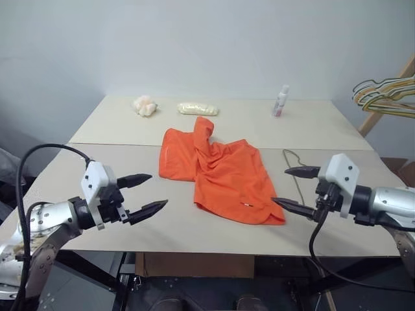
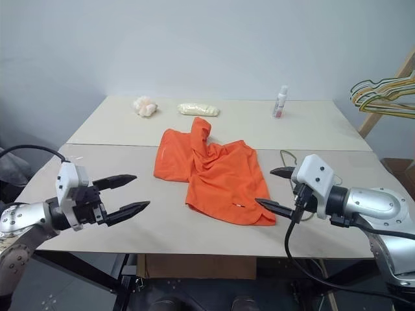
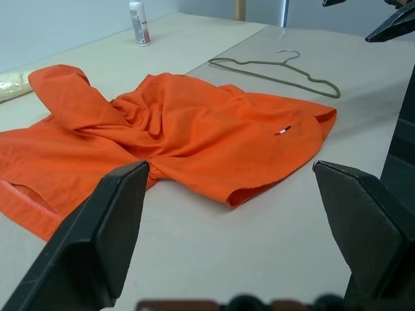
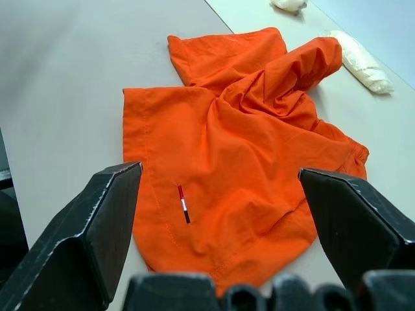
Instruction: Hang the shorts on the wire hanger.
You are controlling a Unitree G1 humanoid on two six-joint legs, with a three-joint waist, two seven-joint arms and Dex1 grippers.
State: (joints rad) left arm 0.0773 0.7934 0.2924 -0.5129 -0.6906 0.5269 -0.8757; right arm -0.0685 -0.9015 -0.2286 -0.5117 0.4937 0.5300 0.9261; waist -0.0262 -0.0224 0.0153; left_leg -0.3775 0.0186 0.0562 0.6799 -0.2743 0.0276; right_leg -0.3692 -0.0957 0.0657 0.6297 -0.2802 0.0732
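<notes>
The orange shorts [image 1: 220, 172] lie crumpled and flat in the middle of the table, one leg folded up toward the far side. The thin olive-grey wire hanger [image 3: 272, 78] lies flat on the table just right of the shorts, partly hidden behind my right gripper in the eye views. My left gripper [image 1: 158, 190] hovers open over the table's front left, a short way from the shorts. My right gripper [image 1: 279, 186] hovers open at the shorts' near right corner. Neither gripper has anything between its fingers.
A white bottle [image 1: 281, 101], a pale wrapped roll [image 1: 198, 109] and a cream crumpled lump [image 1: 145, 105] stand along the far side of the table [image 1: 97, 139]. A bunch of coloured hangers [image 1: 386, 94] hangs off the table's right, on a wooden pole.
</notes>
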